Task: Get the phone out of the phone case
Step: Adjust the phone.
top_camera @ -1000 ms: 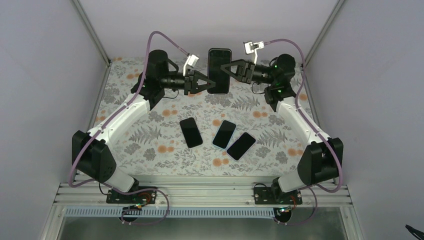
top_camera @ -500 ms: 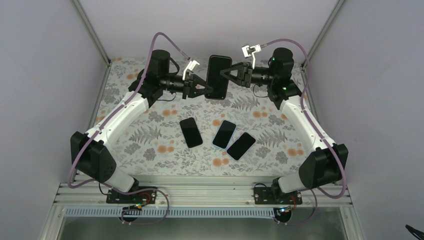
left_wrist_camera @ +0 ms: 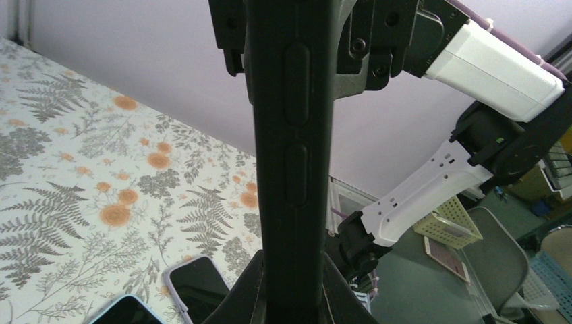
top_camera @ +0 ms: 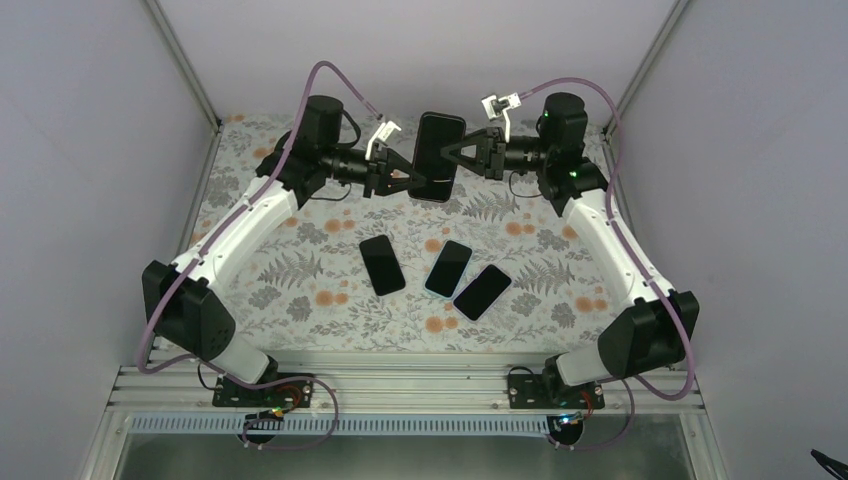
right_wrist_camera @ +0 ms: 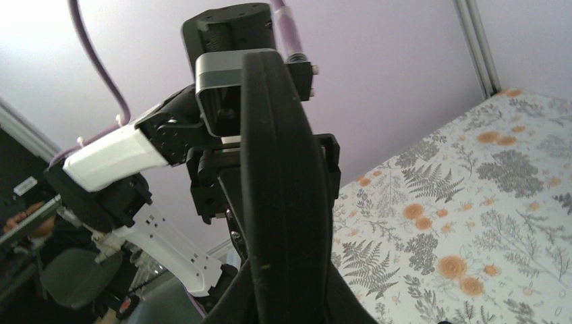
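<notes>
The phone [top_camera: 440,156], in its dark case [left_wrist_camera: 295,135], hung upright in the air over the far half of the bench [top_camera: 290,290]. The left pincer [top_camera: 413,178] was clamped on its left long edge, low down. The right pincer [top_camera: 455,152] was closed on the right edge, higher up. Nearer the arm bases, three loose phones [top_camera: 448,268] lay flat mid-bench, well apart from the held one, with open floral surface on both sides.
</notes>
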`<action>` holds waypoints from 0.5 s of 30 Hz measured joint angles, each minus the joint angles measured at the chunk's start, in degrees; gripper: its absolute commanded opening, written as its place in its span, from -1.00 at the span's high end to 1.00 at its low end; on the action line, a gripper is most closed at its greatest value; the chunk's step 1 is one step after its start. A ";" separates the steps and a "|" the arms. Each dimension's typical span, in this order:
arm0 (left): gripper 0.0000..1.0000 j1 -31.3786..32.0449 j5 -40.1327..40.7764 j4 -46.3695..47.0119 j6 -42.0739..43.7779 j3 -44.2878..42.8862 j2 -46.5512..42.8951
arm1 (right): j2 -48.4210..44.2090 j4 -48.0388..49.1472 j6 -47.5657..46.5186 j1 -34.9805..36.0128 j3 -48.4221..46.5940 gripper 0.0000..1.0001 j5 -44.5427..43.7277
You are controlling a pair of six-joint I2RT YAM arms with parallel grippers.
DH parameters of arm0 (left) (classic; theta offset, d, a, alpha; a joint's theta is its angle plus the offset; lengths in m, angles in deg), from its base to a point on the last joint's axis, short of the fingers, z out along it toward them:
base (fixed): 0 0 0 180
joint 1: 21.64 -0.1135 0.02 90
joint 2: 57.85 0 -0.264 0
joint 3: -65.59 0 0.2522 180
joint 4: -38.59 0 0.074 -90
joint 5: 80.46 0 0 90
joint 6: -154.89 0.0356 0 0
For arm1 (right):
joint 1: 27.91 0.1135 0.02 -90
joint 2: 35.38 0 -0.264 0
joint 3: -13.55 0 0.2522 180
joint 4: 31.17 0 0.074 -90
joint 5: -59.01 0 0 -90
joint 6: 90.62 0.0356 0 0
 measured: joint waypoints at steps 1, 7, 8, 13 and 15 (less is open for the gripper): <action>0.95 -0.02 -0.28 -0.42 0.31 -0.22 0.13 | 0.00 -0.24 -0.28 0.00 -0.13 0.90 0.31; 0.25 -0.09 -1.20 -2.36 2.34 -1.44 0.28 | 0.00 -0.17 -0.68 0.00 -0.61 0.92 2.05; 0.15 -0.17 -1.22 -2.54 3.08 -1.77 0.28 | 0.02 -0.33 -0.48 0.00 -0.61 0.92 2.08; 0.06 -1.95 -2.71 -2.84 5.88 -3.02 0.04 | 0.66 -0.22 1.09 -0.20 -0.61 0.92 3.41; 0.06 -2.97 -3.63 -2.69 6.32 -2.80 -0.24 | 0.79 0.90 2.67 -0.46 -0.61 0.92 4.55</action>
